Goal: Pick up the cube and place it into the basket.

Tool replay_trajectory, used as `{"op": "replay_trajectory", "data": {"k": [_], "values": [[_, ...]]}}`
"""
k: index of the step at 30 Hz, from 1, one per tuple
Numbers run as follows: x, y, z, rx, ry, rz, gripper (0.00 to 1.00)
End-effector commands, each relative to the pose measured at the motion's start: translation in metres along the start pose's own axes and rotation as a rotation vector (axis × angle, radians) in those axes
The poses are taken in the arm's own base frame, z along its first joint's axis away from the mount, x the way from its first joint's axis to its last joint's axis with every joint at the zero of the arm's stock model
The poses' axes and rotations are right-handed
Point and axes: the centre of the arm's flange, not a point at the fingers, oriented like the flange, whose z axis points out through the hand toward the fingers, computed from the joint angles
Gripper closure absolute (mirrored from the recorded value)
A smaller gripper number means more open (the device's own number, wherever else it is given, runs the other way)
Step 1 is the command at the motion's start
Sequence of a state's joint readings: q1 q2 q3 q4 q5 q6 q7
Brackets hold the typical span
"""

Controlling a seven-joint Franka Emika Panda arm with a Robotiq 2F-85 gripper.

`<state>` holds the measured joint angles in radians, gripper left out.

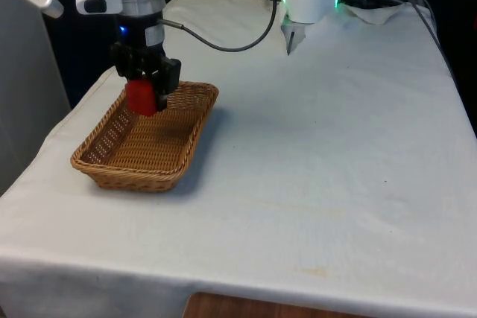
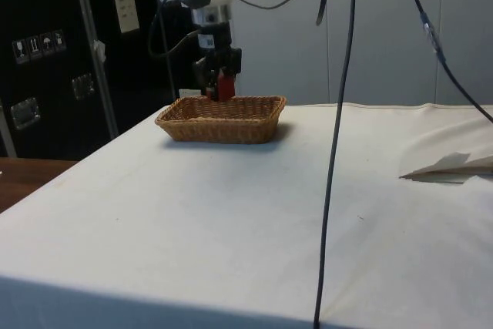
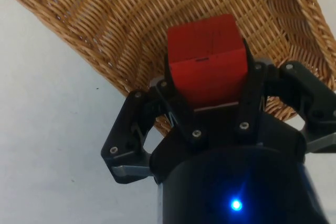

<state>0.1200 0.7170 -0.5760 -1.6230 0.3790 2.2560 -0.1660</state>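
Red and blocky, the small plastic cube (image 1: 140, 97) sits clamped between the fingers of my black two-finger gripper (image 1: 146, 88), which hangs above the far end of the woven wicker basket (image 1: 141, 143) on the white tablecloth (image 1: 320, 147).

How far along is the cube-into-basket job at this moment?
Pickup looks done: the gripper is shut on the red cube, held over the far end of the wicker basket. In hand: carrying it in. Left: lowering and releasing; the cube is not yet resting on the basket floor.
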Motion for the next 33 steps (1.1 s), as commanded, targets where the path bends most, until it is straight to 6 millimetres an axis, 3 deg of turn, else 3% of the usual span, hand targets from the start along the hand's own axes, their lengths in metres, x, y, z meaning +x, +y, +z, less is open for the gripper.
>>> {"op": "replay_trajectory", "data": {"k": [1,33], "values": [[0.001,0.0,0.0,0.004,0.004,0.003,1.0],[0.002,-0.004,0.009,0.002,-0.004,-0.001,1.0]]}}
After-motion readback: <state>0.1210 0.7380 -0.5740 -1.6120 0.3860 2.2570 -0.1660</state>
